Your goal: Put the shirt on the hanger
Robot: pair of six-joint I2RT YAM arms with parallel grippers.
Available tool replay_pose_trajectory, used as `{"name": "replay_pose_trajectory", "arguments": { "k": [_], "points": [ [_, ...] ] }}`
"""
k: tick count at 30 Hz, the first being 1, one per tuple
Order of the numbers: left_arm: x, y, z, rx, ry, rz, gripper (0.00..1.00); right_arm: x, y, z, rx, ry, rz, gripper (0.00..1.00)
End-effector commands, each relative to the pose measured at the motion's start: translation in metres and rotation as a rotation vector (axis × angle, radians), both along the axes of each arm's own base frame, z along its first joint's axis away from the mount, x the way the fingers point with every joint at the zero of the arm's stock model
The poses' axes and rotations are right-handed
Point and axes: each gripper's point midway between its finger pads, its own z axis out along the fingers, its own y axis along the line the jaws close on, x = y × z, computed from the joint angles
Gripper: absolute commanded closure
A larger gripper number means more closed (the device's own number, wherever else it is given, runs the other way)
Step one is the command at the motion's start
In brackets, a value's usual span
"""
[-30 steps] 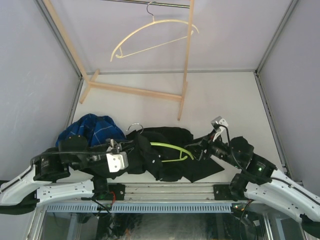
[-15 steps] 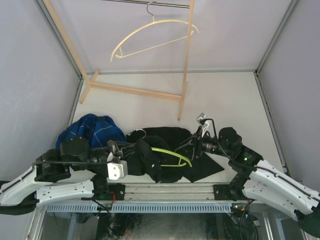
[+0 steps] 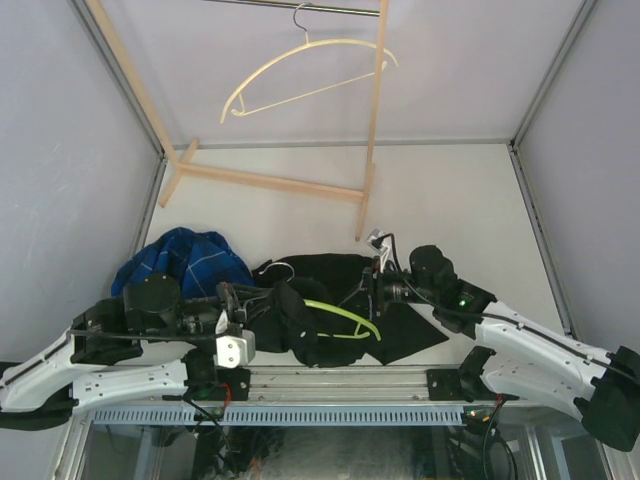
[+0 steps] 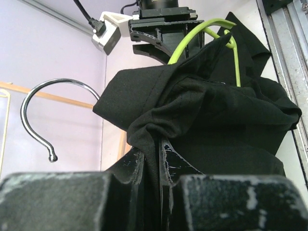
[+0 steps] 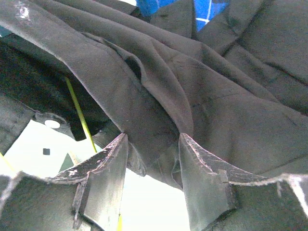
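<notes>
Along the near edge of the pale, smooth tabletop, just ahead of the arm bases, lie the task items. Behind them stands a bare light-wood rack frame.

Item 1: the plain black woven-cloth shirt is crumpled in a heap. It is judged light, limp and matte, and it will sag wherever it is unsupported. It is best held by a single layer at the collar or a shoulder seam, not by a thick fold.

Item 2: a bunched blue plaid shirt lies against the heap's left side.

Item 3: the thin lime-green plastic hanger is partly wrapped in the black cloth. It is judged stiff, slightly springy and slick, so cloth may slide off it.

Item 4: a cream curved hanger hangs high on the rack.

Item 5: the left gripper is clamped on a bunched fold of the black shirt.

Item 6: the right gripper has its jaws apart. A hanging fold of black cloth lies between its scuffed fingers and is not pinched.

Item 7: the polished round metal hook stands clear beside the cloth.
</notes>
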Motion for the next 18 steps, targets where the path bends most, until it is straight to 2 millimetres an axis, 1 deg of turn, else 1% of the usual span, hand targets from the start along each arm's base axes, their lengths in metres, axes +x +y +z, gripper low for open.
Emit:
{"name": "replay_pose_trajectory", "arguments": {
  "k": [1, 3, 6, 11, 15, 18],
  "points": [
    [0.006, -0.006, 0.046, -0.169, -0.121, 0.004, 1.00, -0.009, 0.016, 0.030, 0.101, -0.026, 0.095, 0.54],
    [0.007, -0.005, 0.046, -0.168, -0.136, 0.005, 1.00, -0.010, 0.018, 0.028, 0.102, -0.019, 0.107, 0.55],
    [0.009, -0.004, 0.043, -0.156, -0.155, 0.007, 1.00, -0.008, 0.015, 0.033, 0.111, -0.034, 0.092, 0.56],
    [0.005, -0.003, 0.036, -0.140, -0.167, -0.020, 1.00, -0.003, -0.003, 0.053, 0.142, -0.102, 0.024, 0.54],
    [0.002, -0.004, 0.032, -0.141, -0.201, -0.046, 1.00, -0.007, -0.012, 0.066, 0.177, -0.113, 0.024, 0.53],
    [0.001, -0.006, 0.035, -0.154, -0.217, -0.057, 1.00, -0.008, -0.012, 0.064, 0.173, -0.098, 0.039, 0.53]
  ]
}}
